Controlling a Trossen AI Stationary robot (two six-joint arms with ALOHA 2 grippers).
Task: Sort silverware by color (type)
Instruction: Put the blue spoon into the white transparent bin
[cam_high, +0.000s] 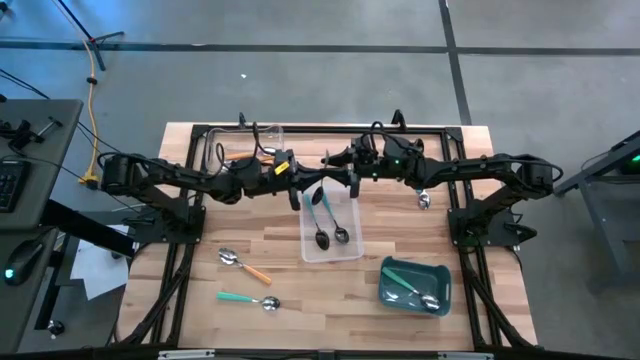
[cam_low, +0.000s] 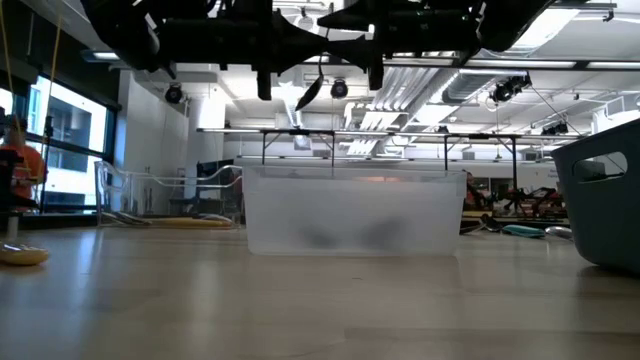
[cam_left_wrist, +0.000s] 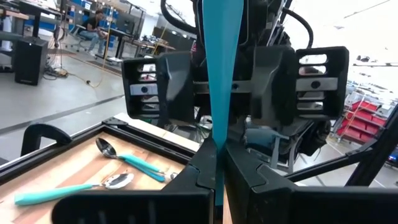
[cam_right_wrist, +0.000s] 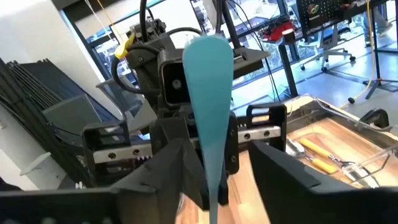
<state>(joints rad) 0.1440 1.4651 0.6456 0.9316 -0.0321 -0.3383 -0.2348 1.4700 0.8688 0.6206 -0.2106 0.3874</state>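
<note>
Grippers: the left gripper (cam_high: 297, 176) and the right gripper (cam_high: 345, 172) face each other above the middle of the wooden bench (cam_high: 330, 300), over the far end of a clear plastic tray (cam_high: 352, 249).
Left fingers: in the left wrist view they (cam_left_wrist: 198, 177) are pressed shut on the slim teal-blue handle of a spoon (cam_left_wrist: 217, 74), which stands upright between them.
Right fingers: in the right wrist view they (cam_right_wrist: 283, 165) stand apart on either side of that same teal-blue handle (cam_right_wrist: 208, 87), not clamping it.
High view only: two more metal-bowled spoons (cam_high: 330, 232) lie inside the clear tray; an orange-handled spoon (cam_high: 243, 264) and a green-handled spoon (cam_high: 247, 299) lie loose on the bench nearer the left arm; a teal bin (cam_high: 413, 270) holds further spoons.
Low view only: the held spoon's bowl (cam_low: 309, 94) hangs tilted, high above the tray's frosted wall (cam_low: 353, 212).
Left wrist view only: three teal-handled spoons (cam_left_wrist: 124, 162) lie on the bench beyond the fingers.
</note>
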